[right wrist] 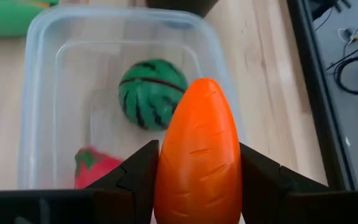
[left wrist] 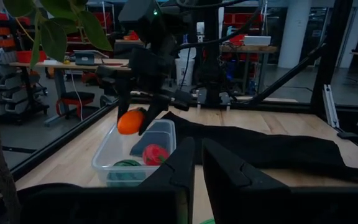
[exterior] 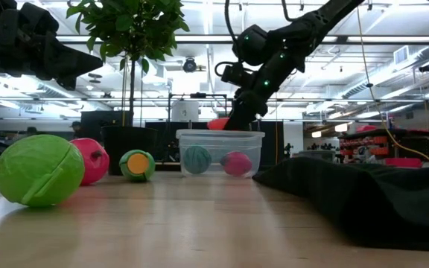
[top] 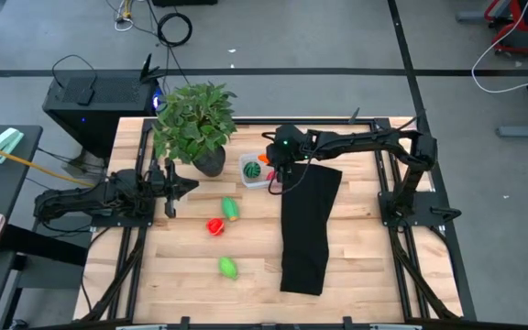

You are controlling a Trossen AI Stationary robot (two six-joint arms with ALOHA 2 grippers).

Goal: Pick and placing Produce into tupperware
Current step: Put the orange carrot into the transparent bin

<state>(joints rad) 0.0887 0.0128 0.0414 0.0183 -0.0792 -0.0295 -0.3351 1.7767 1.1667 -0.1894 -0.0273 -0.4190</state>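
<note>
The right gripper (right wrist: 197, 186) is held just above the tupperware (top: 255, 171), fingers (right wrist: 132, 180) pinched on the orange carrot (right wrist: 197, 155), one finger pressed to each side. In the right wrist view the carrot's tip is aimed down into the tub, over the dark green round fruit (right wrist: 152, 93), w/ the red piece (right wrist: 95, 168) at the tub's near wall. The carrot is seen clear of the tub floor in the left wrist view (left wrist: 130, 121), hanging at the rim.

In the high view the tupperware sits approx. at table centre, just at 3 o'clock of the potted plant (top: 193, 124); the black cloth (top: 308, 225) is laid from the tub's 3 o'clock side down toward 6 o'clock. Three pcs of produce are left on the wood: a light green one w/ an orange end (top: 231, 209) at 7 o'clock of the tub, a red one (top: 215, 226) just beside it at its 7 o'clock, and a 2nd light green one (top: 228, 268) well apart, nearer the table's 6 o'clock edge.

The left gripper (top: 183, 187) is parked at 9 o'clock of the tub, near the plant pot, fingers (left wrist: 173, 174) nearly pressed together w/ a thin gap, nothing held.
</note>
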